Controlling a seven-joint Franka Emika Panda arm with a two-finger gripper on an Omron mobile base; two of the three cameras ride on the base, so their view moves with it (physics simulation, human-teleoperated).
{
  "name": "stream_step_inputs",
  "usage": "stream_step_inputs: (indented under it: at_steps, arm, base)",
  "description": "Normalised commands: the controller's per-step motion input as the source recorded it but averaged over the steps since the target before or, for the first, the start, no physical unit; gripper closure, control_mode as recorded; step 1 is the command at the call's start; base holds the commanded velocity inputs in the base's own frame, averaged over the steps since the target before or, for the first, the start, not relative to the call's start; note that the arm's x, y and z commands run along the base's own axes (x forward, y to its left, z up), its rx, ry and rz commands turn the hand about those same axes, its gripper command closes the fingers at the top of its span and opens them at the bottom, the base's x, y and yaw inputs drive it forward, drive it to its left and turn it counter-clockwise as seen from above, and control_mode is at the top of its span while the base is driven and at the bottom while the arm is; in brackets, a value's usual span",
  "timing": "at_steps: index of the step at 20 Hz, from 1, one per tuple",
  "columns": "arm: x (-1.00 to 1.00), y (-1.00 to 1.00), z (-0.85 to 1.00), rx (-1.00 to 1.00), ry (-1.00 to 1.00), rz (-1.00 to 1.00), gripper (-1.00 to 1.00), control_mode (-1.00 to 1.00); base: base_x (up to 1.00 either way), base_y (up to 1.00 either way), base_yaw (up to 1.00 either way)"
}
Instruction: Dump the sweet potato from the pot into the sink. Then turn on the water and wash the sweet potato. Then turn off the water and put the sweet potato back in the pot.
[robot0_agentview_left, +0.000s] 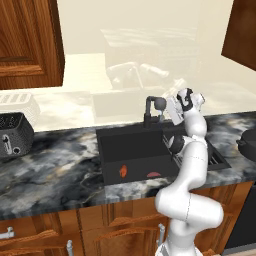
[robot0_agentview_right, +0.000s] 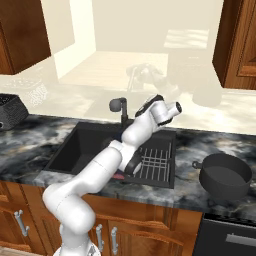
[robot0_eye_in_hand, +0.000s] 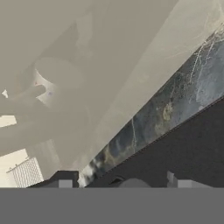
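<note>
Sweet potato (robot0_agentview_left: 122, 171) lies on the sink (robot0_agentview_left: 107, 137) floor, near the front-left corner, w/ a flat dark-red sliver (robot0_agentview_left: 154, 174) well apart along the front edge. Probably firm, light, rounded and slick once wet, so best pinched across its short middle, not the tapered ends. Wire rack (robot0_agentview_right: 155, 161) fills the sink's right side. Pot (robot0_agentview_right: 225, 175) sits on the counter (robot0_agentview_right: 195, 145) right of the sink. Gripper (robot0_agentview_left: 165, 111) is up at the black faucet (robot0_agentview_left: 150, 111), beside its lever; jaws partly open, but can't tell if they touch it.
</note>
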Motion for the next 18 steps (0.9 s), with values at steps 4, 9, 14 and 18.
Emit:
stream_step_inputs:
  at_steps: [4,9,14,18]
  arm:
    - [-0.04,0.54,0.04,0.00,0.00,0.00,-1.00,-1.00]
    - [-0.15,0.01,0.29,0.00,0.00,-0.03,-1.00,-1.00]
    - [-0.66,-0.36,0.52,0.00,0.00,-0.12,-1.00,-1.00]
    - [-0.94,-0.34,0.28,0.00,0.00,-0.12,-1.00,-1.00]
  base:
    - [0.00,0.00,0.00]
    - [0.00,0.00,0.00]
    - [0.00,0.00,0.00]
    - [0.00,0.00,0.00]
